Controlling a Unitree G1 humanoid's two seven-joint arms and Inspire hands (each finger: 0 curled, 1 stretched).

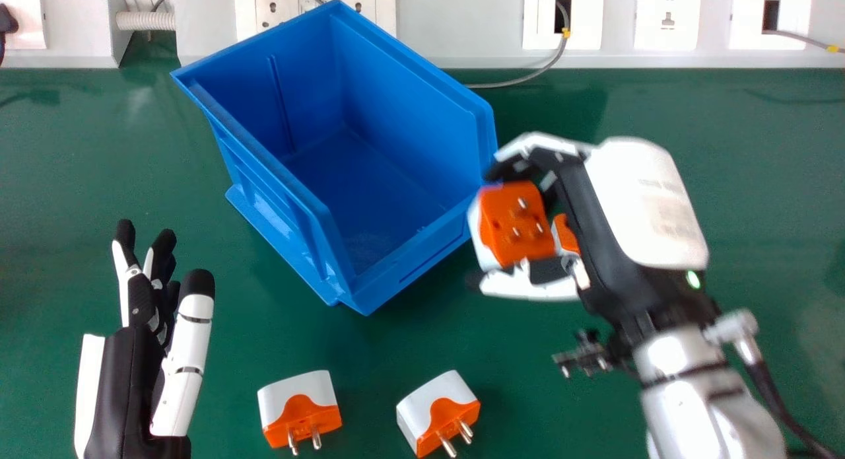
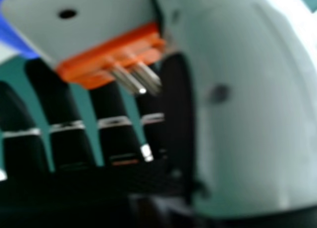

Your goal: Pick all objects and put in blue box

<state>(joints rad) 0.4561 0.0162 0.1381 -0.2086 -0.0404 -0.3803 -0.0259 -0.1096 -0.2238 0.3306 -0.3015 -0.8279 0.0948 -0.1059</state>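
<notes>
Clock centred on the blue box (image 1: 284,231), head view, 12 away from the robot. Right hand (image 1: 594,228) is between 3 and 4 o'clock, beside the box's near-right wall, fingers (image 1: 538,145) and thumb curled round an orange-and-white adapter (image 1: 521,231), its pins facing the camera. A second orange patch shows by the right hand; can't tell if it's another piece or part of the same one. Left hand (image 1: 138,353) is at 7-8 o'clock, fingers straight and wide, holding nothing. Two more show clearly on the worktop (image 1: 528,380): left adapter (image 1: 300,409) between 6 and 7, right adapter (image 1: 439,413) between 5 and 6, pins toward the robot. My read: pick done, placing is next. Main risk is the release point: let go from here and it probably lands outside the wall. Go in too low and fingers or adapter clip the rim, which could shove the box or twist the part loose. Clearance to the rim: can't tell. Pins could also snag a finger on opening, so part hangs up or drops crooked. For the remaining adapters, a nudge on the pins could spin or tip them before the grasp closes.
</notes>
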